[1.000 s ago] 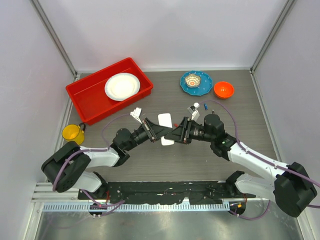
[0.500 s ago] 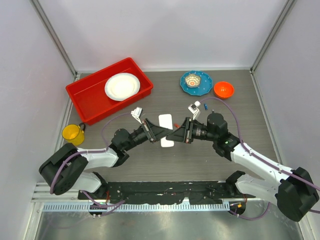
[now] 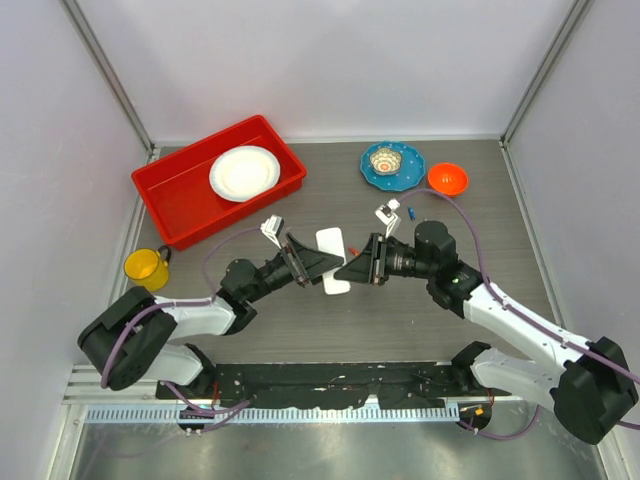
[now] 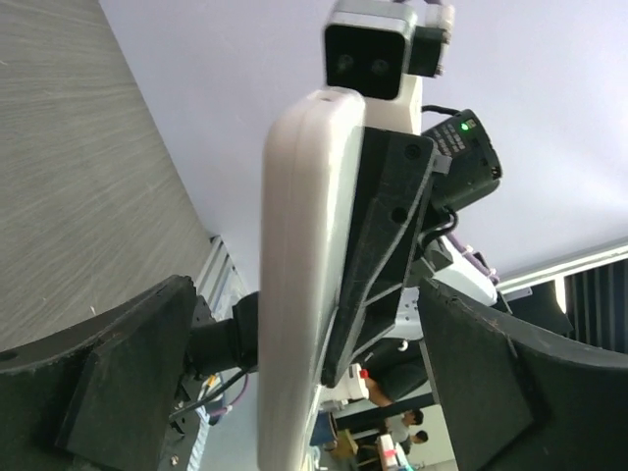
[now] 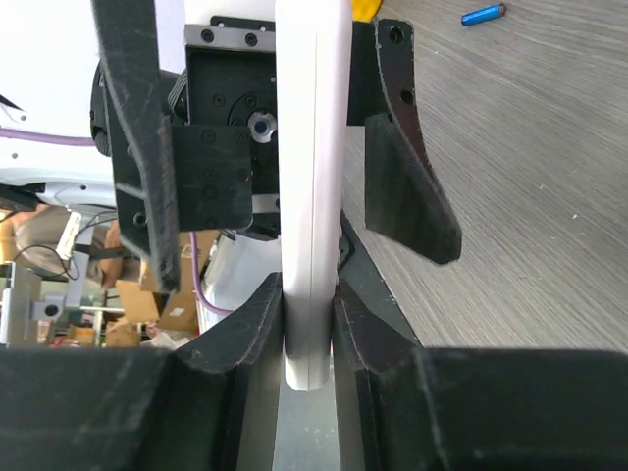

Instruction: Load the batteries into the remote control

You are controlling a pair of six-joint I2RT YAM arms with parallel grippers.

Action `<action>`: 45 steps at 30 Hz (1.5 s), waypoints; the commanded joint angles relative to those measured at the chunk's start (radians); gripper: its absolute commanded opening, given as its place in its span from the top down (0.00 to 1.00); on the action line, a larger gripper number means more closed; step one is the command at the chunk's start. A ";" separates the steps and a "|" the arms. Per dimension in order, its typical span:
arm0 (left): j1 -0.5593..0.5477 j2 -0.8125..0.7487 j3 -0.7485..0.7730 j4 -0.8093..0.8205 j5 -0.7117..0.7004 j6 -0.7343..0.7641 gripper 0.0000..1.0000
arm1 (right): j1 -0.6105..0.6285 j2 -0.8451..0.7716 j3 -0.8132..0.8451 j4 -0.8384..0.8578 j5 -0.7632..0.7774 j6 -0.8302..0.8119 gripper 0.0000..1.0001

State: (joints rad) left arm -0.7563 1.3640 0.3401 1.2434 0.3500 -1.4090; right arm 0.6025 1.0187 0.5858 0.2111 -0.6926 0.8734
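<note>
Your right gripper [image 5: 307, 299] has the remote [image 3: 331, 243] in a narrow pinch. In the right wrist view its two pads [image 5: 257, 329] press both flat faces of the white body, which runs edge-on up the middle of the frame. Your left gripper [image 3: 318, 263] stands wide open and holds nothing. In the left wrist view its fingers [image 4: 128, 373] sit in the lower corners of the frame, well apart, with the remote between them and touching neither. From the top view the two grippers meet nose to nose at the middle of the frame. The remote shows there as a white strip between them, one end poking toward the upper edge of the frame and the other toward the lower. No red front panel or battery slot can be made out from any angle (only plain white plastic shows). One blue battery [image 3: 411, 212] lies loose on the grey table [image 3: 380, 320], just behind the right wrist and below the blue plate [image 3: 408, 170]. You also see it at the upper right of the right wrist view. A second, red battery lies on the table between the two grippers, just right of the remote in the top view. At upper left sits the red tray [image 3: 165, 195] with a white plate [image 3: 244, 172] in it, and a yellow cup [image 3: 146, 267] stands at the left edge. An orange bowl [image 3: 447, 179] rests just right of the blue plate, which carries a small patterned bowl [image 3: 385, 159].
</note>
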 commanded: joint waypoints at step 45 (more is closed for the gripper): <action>0.133 -1.267 -0.027 -1.742 -0.632 0.306 0.00 | 0.407 1.153 1.103 -1.036 1.245 -0.626 0.79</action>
State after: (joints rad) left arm -0.6258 0.0525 0.3061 -0.5453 -0.2798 -1.1381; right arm 0.9768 2.1387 1.6478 -0.8234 0.5911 0.2577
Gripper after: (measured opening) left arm 0.995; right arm 0.279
